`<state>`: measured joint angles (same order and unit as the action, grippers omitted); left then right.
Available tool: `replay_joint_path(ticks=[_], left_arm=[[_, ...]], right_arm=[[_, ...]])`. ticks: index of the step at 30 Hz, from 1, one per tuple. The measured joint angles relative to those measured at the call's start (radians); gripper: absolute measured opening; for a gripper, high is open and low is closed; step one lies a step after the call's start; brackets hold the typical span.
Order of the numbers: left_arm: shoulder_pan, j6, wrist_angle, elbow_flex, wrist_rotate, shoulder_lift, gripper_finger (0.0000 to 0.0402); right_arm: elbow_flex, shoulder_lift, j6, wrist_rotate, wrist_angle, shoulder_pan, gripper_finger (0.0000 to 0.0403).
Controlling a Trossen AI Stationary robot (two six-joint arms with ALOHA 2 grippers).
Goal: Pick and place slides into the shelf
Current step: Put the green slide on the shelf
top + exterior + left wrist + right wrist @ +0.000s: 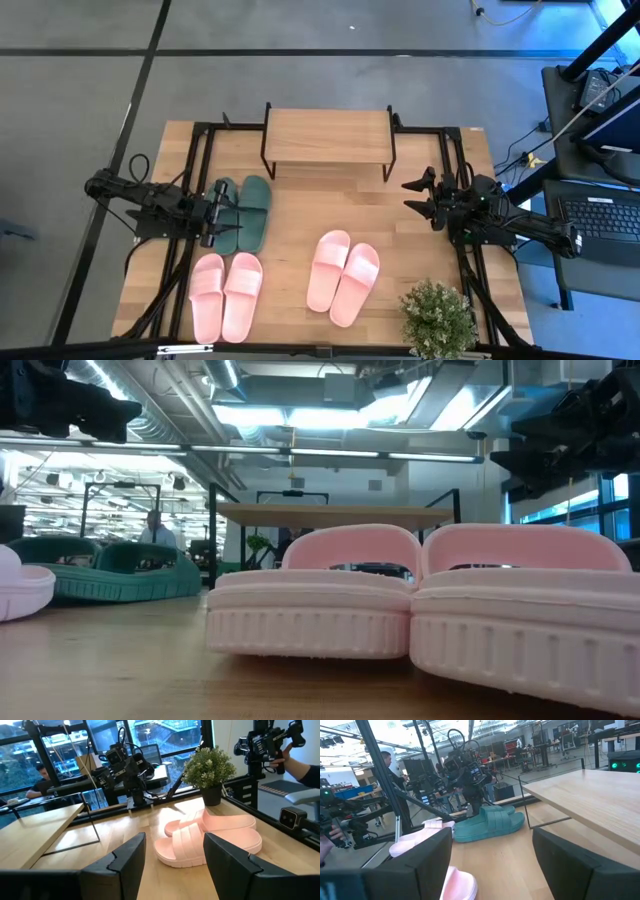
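The shelf (328,135) stands at the table's far middle with nothing on its plank top. The dark green slides (243,212) lie side by side left of centre. One pink pair (226,295) lies near the left front edge, the other pink pair (342,277) near the middle front. My left gripper (216,214) is open and hovers level over the green pair's left slide, pointing right; its fingers (130,862) stand apart. My right gripper (410,196) is open and held above the table right of the shelf, pointing left toward the green slides (490,822).
A potted plant (437,318) stands at the table's near right corner. Bare wood lies between the shelf and the pink pairs. Black frame rails (200,160) run along both table sides. A person's hand (295,762) holds a device beyond the table's near edge.
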<state>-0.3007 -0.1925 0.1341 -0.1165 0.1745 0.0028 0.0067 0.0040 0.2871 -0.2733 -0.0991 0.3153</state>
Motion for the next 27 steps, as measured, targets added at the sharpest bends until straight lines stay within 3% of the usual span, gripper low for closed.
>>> replay_joint_path(ticks=[14,20,27], left_arm=[[0.0,0.074,-0.058,0.0,-0.007,0.0,0.0192],[0.0,-0.033,-0.052,-0.007,0.201,0.022,0.0192],[0.0,-0.116,-0.055,-0.099,0.239,0.175,0.0192]], right_arm=[[0.0,0.0,0.05,0.0,0.0,0.0,0.0277],[0.0,0.0,0.05,0.008,-0.002,0.0,0.0277],[0.0,0.0,0.05,0.108,-0.003,0.0,0.0277]])
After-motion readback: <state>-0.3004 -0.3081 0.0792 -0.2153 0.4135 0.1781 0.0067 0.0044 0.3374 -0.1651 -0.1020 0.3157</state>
